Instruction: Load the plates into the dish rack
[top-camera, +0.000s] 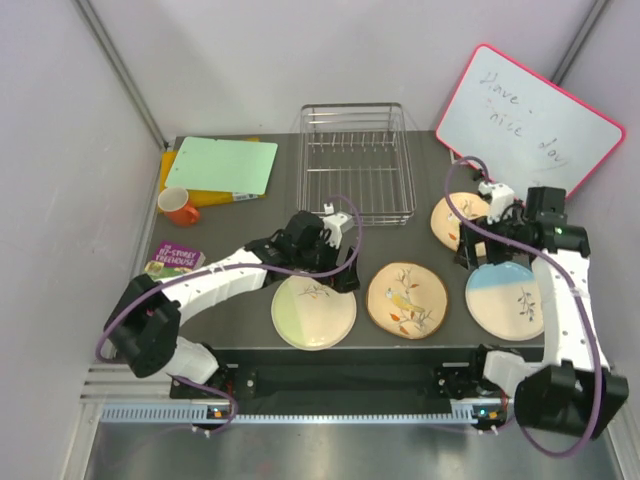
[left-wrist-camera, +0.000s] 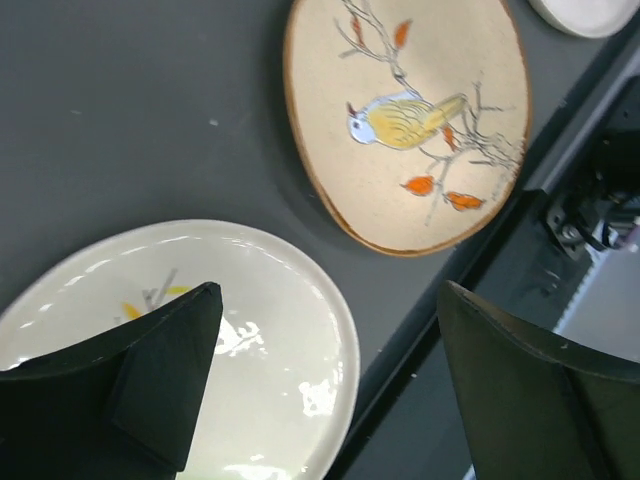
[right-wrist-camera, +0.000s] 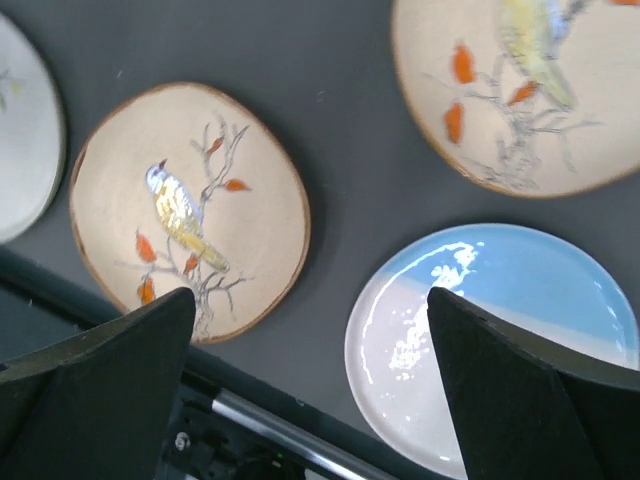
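Plates (top-camera: 407, 299) on table (top-camera: 230, 225), left gripper (left-wrist-camera: 325, 300) parted over green plate (top-camera: 313, 312), right gripper (right-wrist-camera: 310, 300) parted near blue plate (top-camera: 505, 297), dish rack (top-camera: 355, 165) behind

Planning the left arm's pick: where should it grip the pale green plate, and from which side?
Probably the rim of the pale green plate, from above, on the side facing the neighbouring bird plate. It lies flat on the table, so only its thin raised edge offers purchase, and the open left gripper straddles that rim, one finger over the plate, one outside.
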